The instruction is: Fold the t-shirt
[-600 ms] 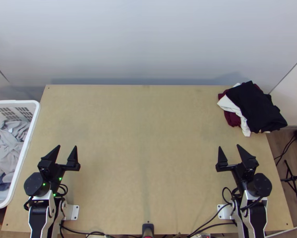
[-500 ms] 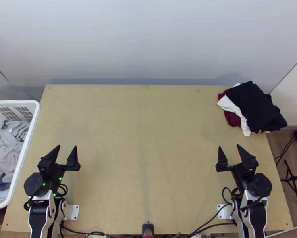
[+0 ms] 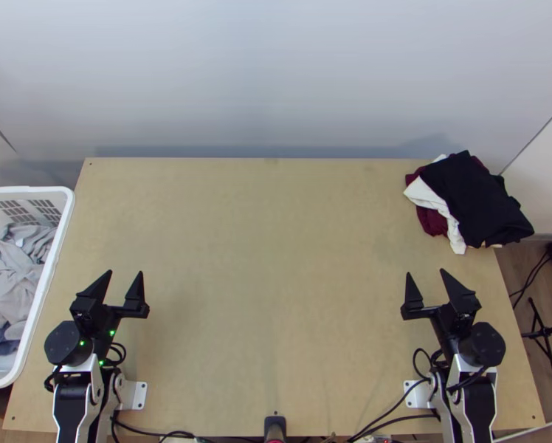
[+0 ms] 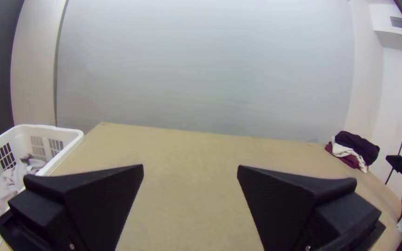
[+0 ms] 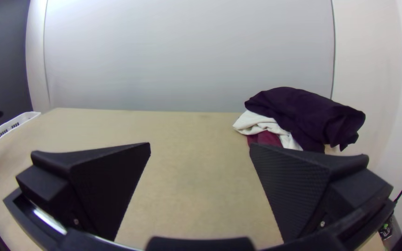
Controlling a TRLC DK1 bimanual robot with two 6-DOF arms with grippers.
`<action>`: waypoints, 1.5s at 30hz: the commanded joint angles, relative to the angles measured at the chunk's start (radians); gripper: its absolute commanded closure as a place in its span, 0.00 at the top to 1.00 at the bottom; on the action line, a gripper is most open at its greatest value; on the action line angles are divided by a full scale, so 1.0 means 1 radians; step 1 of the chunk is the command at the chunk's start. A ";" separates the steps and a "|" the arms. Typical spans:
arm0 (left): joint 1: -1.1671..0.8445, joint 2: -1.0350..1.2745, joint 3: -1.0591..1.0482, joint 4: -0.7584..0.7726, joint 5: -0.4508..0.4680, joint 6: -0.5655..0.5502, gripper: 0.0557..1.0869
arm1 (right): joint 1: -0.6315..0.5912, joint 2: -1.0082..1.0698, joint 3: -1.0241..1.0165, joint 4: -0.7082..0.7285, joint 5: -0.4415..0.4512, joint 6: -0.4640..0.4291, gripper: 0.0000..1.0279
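Spread wide, your left end effector [image 3: 125,272] and right end effector [image 3: 426,272] flank the surface [image 3: 276,258], presumably for folding room; a grey garment [image 3: 12,277], possibly your t-shirt, lies bunched in the basket [image 3: 25,190] at 9 o'clock.

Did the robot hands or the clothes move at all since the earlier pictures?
Nothing visibly changed. The left gripper and right gripper stayed open and still, and the pile of dark, white and maroon clothes stayed put.
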 commanded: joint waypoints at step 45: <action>0.000 0.351 0.494 -0.233 -0.058 0.081 0.95 | -0.032 0.264 0.373 -0.020 0.094 -0.009 0.94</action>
